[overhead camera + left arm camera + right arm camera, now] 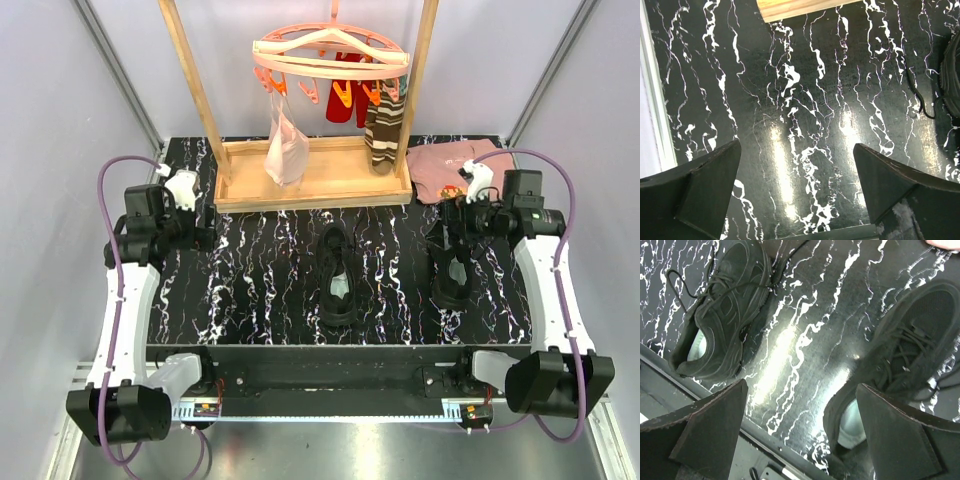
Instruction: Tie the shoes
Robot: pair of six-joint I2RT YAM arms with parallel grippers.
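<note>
Timber is framing the far side of the tabletop (260, 290): a wooden rack (300, 185) with a shallow tray base is standing there. From its top a peach peg hanger (330, 50) is dangling a pale cloth (287, 150), a red garment (345, 95) and a striped brown sock (383, 135). A pink folded shirt (440, 170) is lying just beside the rack's right end, at the far right corner. Purple cables (105, 190) are looping off both arms.

Both shoes are sitting in front of the rack with toes pointing at it and pale insoles facing the arm bases. The centre shoe (338, 275) is lying mid-tabletop, its toe just short of the rack, with its thin laces trailing loose onto the surface. The right-hand shoe (452, 278) is lying near it, in front of the shirt.

The right tool (801, 385) is hanging above the toe of the right-hand shoe, partly covering it from the overhead camera. Its fingers (715, 425) are spread wide and gripping nothing. The left tool (796, 147) is hovering over bare surface at the left, likewise spread and gripping nothing. In its own camera a corner of the rack's tray is showing at the top, with the edge of the centre shoe and a stray lace (917, 95) showing at the right.

The tabletop is glossy black with white veining and is throwing back glare. Pale grey walls (60, 120) are enclosing it on three sides.
</note>
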